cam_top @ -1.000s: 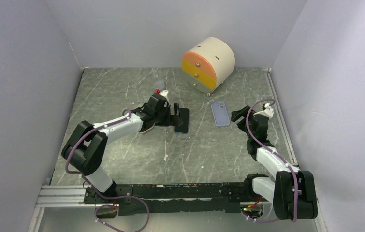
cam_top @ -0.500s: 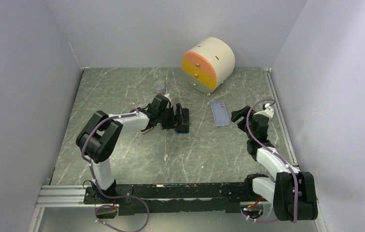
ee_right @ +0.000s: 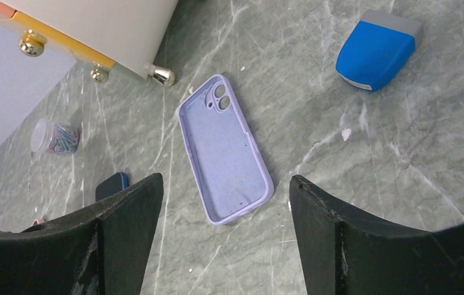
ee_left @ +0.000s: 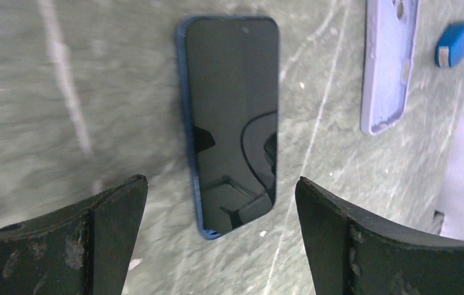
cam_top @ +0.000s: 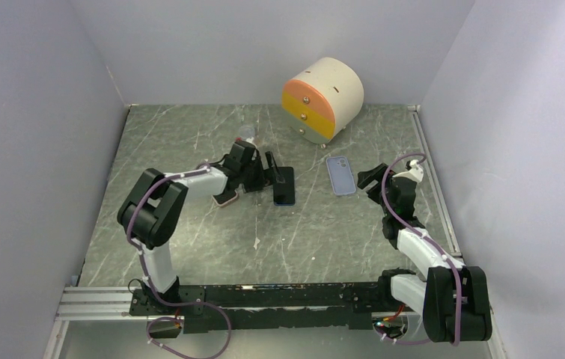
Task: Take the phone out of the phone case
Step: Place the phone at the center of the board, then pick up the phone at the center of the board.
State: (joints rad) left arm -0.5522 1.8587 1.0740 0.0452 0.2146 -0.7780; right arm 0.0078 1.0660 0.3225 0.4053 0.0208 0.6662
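The dark blue phone (cam_top: 284, 185) lies flat, screen up, on the green marble tabletop, out of its case; it also shows in the left wrist view (ee_left: 232, 117). The empty lilac phone case (cam_top: 340, 175) lies open side up to its right, apart from it, and shows in the right wrist view (ee_right: 225, 146) and at the left wrist view's edge (ee_left: 387, 67). My left gripper (cam_top: 268, 170) is open and empty just left of the phone. My right gripper (cam_top: 369, 179) is open and empty just right of the case.
A cream and orange mini drawer unit (cam_top: 322, 99) stands at the back. A small clear jar of clips (cam_top: 247, 134) sits behind the left gripper. A blue block (ee_right: 375, 50) lies near the case. Grey walls enclose the table on three sides.
My left gripper has moved a little lower beside the phone, leaving it flat on the table. The right arm and the case have not moved.
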